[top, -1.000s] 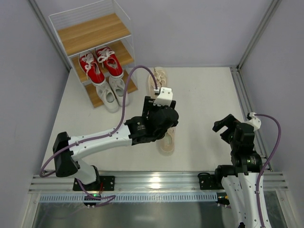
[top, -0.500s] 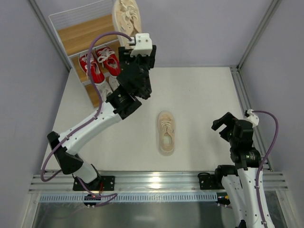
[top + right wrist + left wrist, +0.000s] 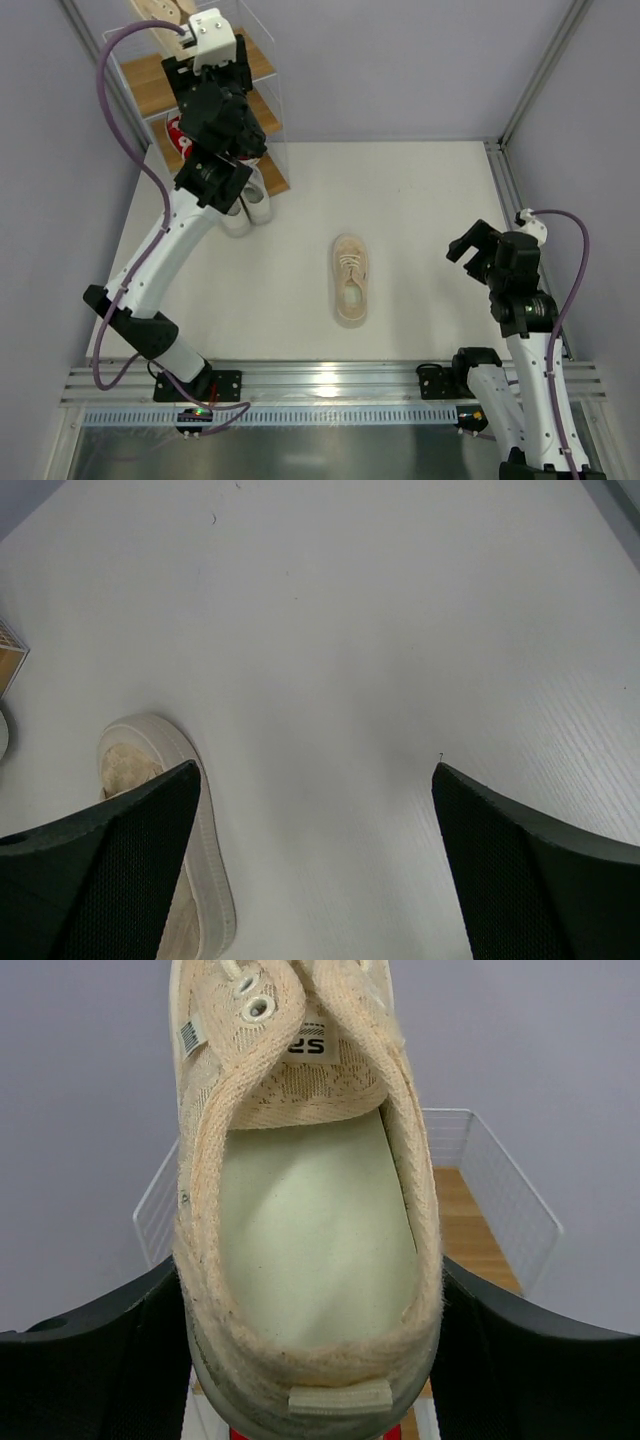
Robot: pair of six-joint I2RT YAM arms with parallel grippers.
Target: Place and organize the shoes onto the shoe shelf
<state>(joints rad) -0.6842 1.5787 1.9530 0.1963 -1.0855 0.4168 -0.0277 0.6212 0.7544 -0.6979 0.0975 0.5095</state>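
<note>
Cream-beige shoe (image 3: 305, 1200), clamped at the heel in your left gripper (image 3: 310, 1345), is held high to reach the top of the shoe shelf (image 3: 148, 76); your right gripper (image 3: 315, 855) hangs open, empty.

White tubular links, black joint housings on left arm (image 3: 165, 242) and right arm (image 3: 530, 355). A purple cable (image 3: 100, 78) runs to white camera block (image 3: 215, 28) at wrist. Black base plates (image 3: 228, 384). Black, mesh-textured right pincer fingers (image 3: 100, 870).
</note>
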